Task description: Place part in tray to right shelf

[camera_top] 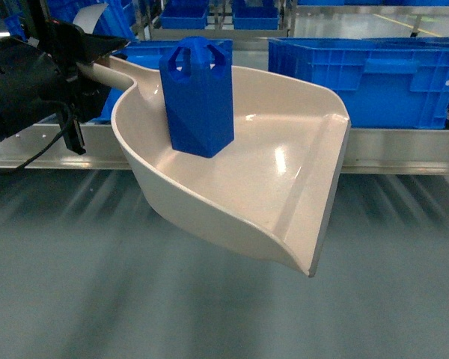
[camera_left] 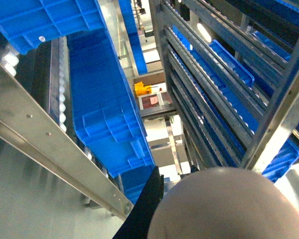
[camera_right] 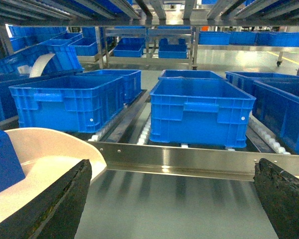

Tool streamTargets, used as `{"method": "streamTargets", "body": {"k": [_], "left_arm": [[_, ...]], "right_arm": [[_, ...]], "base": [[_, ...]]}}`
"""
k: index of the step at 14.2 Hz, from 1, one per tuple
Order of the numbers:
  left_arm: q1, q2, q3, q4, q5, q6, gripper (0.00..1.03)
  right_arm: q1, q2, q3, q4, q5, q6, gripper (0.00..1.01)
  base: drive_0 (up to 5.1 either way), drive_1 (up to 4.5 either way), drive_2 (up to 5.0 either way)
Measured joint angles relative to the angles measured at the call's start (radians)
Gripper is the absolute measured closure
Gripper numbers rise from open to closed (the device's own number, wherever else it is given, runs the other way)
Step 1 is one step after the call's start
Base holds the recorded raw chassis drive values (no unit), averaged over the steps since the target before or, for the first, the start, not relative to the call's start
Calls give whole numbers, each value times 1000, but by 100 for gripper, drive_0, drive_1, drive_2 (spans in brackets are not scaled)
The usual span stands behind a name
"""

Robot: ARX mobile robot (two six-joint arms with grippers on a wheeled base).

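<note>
Tray (camera_top: 284,179) holding upright part (camera_top: 198,97) hangs before shelf rail (camera_top: 404,153).

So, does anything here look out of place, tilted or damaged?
Nothing looks damaged or spilled. The part stands upright inside the tray, near its handle end. The tray is held in the air before the right shelf, tipped a little toward its open lip.

I see the part (camera_top: 198,97) standing upright in the tray (camera_top: 284,187), toward its handle side, tray held above the floor (camera_top: 97,299), the right shelf (camera_top: 404,153) behind it, crates (camera_top: 374,78) on the shelf.
</note>
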Motion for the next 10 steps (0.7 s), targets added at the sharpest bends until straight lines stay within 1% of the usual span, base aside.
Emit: {"method": "streamTargets", "body": {"k": [4,5,10], "left_arm": [[5,0,0,8,0,0,91],[-4,0,0,5,3,0,91],[3,0,1,2,-1,0,91]], "right_arm": [[0,0,0,0,0,0,3],[0,0,0,0,0,0,3],[0,5,0,-5,0,0,3]], "base": [[252,237,-505],[31,454,-392],[31,454,-392]]}}
